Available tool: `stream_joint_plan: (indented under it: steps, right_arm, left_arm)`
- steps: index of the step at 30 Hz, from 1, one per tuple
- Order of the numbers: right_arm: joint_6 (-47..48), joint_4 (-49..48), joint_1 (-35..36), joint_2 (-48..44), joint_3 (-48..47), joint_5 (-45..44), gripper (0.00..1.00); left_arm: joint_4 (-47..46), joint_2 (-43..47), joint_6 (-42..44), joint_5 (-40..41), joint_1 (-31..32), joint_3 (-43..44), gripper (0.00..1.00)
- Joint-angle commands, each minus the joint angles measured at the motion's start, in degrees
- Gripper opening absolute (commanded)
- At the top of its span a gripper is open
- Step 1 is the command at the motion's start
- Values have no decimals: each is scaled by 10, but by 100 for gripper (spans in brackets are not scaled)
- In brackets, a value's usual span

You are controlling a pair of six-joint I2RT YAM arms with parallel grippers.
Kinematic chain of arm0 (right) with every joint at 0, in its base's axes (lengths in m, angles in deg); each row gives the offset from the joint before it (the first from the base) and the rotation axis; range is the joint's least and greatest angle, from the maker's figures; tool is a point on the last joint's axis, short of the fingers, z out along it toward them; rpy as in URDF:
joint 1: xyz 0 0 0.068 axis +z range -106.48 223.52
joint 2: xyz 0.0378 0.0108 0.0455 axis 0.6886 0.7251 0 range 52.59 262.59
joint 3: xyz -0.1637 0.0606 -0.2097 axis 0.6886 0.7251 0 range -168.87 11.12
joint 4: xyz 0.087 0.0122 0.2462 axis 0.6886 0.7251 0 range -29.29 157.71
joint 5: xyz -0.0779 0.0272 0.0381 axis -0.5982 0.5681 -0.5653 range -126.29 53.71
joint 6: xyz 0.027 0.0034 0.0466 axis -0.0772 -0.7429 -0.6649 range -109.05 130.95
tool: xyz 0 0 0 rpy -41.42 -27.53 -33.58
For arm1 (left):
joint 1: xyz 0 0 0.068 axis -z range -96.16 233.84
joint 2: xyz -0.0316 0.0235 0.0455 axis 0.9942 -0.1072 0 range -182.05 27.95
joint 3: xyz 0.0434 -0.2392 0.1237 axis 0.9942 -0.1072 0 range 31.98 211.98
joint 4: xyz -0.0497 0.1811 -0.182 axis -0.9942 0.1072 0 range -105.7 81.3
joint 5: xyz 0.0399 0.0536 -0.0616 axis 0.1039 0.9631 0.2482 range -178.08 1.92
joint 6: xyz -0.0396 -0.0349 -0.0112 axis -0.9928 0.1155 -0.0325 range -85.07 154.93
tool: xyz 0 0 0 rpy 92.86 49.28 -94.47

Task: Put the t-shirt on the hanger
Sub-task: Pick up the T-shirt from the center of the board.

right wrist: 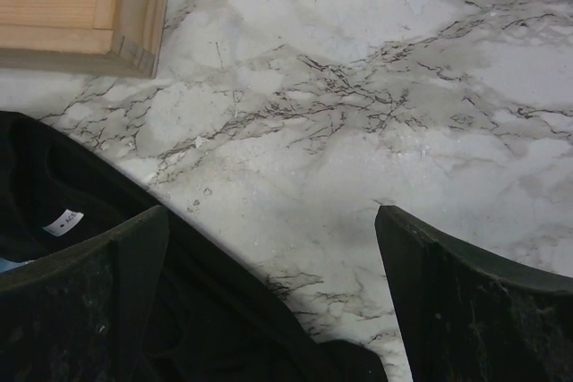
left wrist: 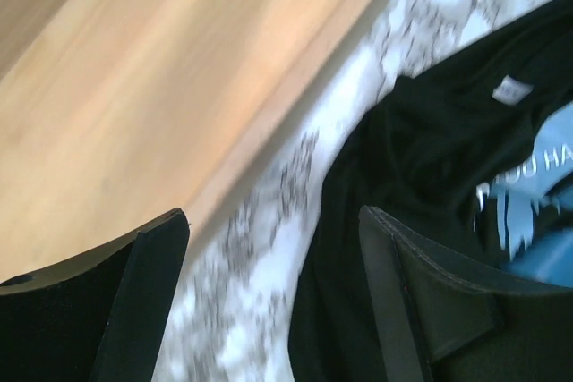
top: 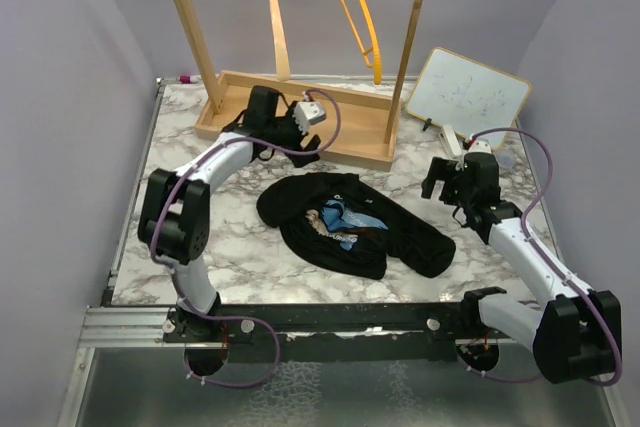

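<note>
On table [top: 230, 247]: t-shirt [top: 350, 219] crumpled; L end effector [left wrist: 273, 221], R end effector [right wrist: 271, 210] spread; hanger [top: 360, 22] on rack [top: 190, 27].

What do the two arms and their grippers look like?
The left arm and right arm have white links between bulky black joints. A thin purple cable loops along each. The left gripper and right gripper each have two broad black fingers.

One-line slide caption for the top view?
Left gripper and right gripper open and empty, flanking the crumpled t-shirt on the table; hanger in the rack behind.
</note>
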Motion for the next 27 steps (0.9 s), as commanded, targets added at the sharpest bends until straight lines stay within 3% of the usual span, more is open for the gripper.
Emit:
stream_joint_plan:
  steps: [1,6,11,27]
  right_arm:
    - [-10,22,2,-28,-9,15,99]
    - [-13,41,2,-55,-7,15,99]
    - [-12,59,2,-68,-10,21,99]
    - [-9,76,2,-69,-10,29,99]
  left_arm:
    - [51,-95,45,-71,51,125,79]
    - [78,-180,54,-93,86,217,70]
    - [103,-204,80,-114,98,218,55]
    - [159,-255,136,-138,119,212,51]
